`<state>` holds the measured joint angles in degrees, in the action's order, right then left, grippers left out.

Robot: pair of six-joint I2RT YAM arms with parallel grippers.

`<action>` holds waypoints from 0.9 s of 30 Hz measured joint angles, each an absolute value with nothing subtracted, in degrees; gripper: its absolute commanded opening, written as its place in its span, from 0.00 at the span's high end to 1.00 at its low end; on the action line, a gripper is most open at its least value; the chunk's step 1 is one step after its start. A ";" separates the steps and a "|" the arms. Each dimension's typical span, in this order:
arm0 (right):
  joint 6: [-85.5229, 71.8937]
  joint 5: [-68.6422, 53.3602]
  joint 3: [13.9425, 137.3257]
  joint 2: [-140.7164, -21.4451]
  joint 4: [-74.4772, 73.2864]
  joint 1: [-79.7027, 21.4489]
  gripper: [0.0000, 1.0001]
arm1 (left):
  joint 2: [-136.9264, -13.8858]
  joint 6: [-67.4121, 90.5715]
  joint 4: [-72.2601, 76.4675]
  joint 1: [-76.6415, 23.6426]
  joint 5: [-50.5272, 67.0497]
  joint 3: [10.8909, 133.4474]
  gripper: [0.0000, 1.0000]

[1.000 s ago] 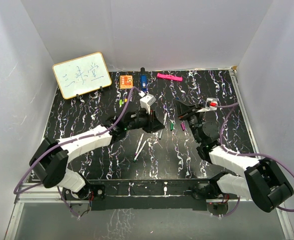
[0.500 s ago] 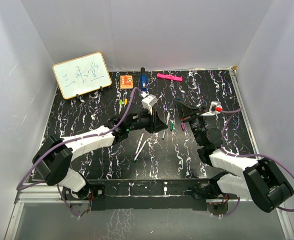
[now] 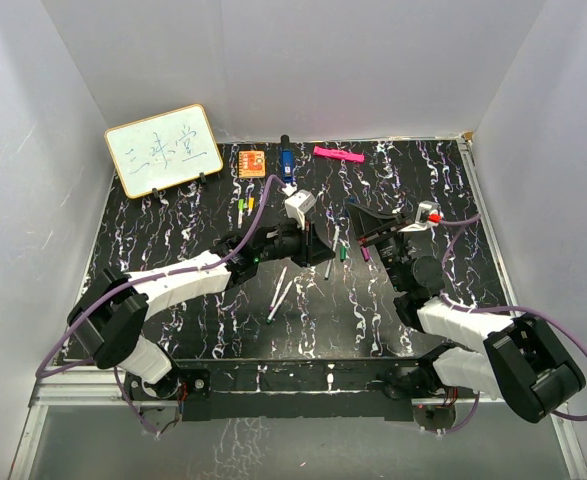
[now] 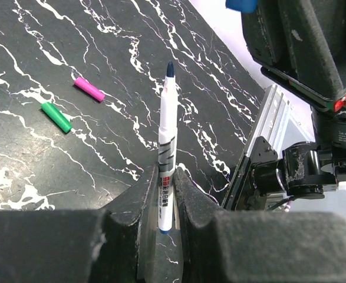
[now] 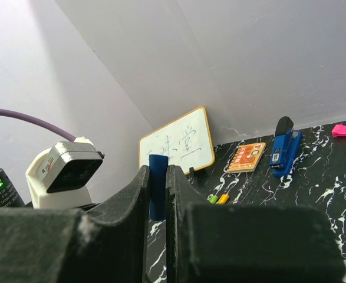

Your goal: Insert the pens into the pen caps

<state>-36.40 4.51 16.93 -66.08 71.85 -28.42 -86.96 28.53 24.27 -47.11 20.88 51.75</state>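
Note:
My left gripper is shut on a white-barrelled pen, which points its dark blue tip out toward the right arm. My right gripper is shut on a blue pen cap standing upright between the fingers. In the top view the left gripper and right gripper face each other over the mat's middle, a short gap apart. A green cap and a magenta cap lie on the mat right of the held pen. Two loose pens lie nearer the front.
A whiteboard stands at the back left. An orange block, a dark blue block and a pink bar lie along the back edge. Yellow and green caps lie near them. White walls enclose the black marbled mat.
My left gripper has moved a little to the right with the pen, closer to the right gripper. The right gripper has shifted slightly, with the blue cap still in it.

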 measured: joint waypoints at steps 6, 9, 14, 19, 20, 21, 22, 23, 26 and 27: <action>-36.53 4.05 16.93 -66.52 72.05 -28.42 1.00 | -86.96 28.80 24.84 -47.11 21.67 51.75 1.00; -36.77 3.46 16.93 -67.16 72.10 -28.42 1.00 | -86.96 28.99 25.26 -47.20 21.93 51.77 1.00; -37.26 2.79 16.93 -67.61 72.12 -28.42 1.00 | -86.96 29.04 25.32 -47.48 22.11 51.99 1.00; -37.47 2.59 16.93 -67.66 72.12 -28.42 1.00 | -86.96 29.04 25.32 -47.48 22.09 52.03 1.00; -37.47 2.59 16.93 -67.66 72.12 -28.42 1.00 | -86.96 29.04 25.32 -47.48 22.09 52.05 1.00; -37.47 2.59 16.93 -67.66 72.12 -28.42 1.00 | -86.96 29.04 25.32 -47.48 22.09 52.05 1.00; -37.47 2.59 16.91 -67.66 72.12 -28.42 1.00 | -86.96 29.04 25.32 -47.48 22.09 52.05 1.00; -37.47 2.61 16.78 -67.66 72.18 -28.42 1.00 | -86.96 29.04 25.32 -47.48 22.09 52.05 1.00; -37.47 2.63 16.01 -67.66 72.10 -28.42 1.00 | -86.96 29.04 25.32 -47.48 22.09 52.07 1.00; -37.47 2.61 15.94 -67.66 72.05 -28.42 1.00 | -86.96 29.04 25.32 -47.48 22.09 52.07 1.00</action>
<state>-37.47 2.61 15.94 -67.66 72.05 -28.42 -86.96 29.04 25.32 -47.48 22.09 52.07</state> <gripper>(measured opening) 0.091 0.116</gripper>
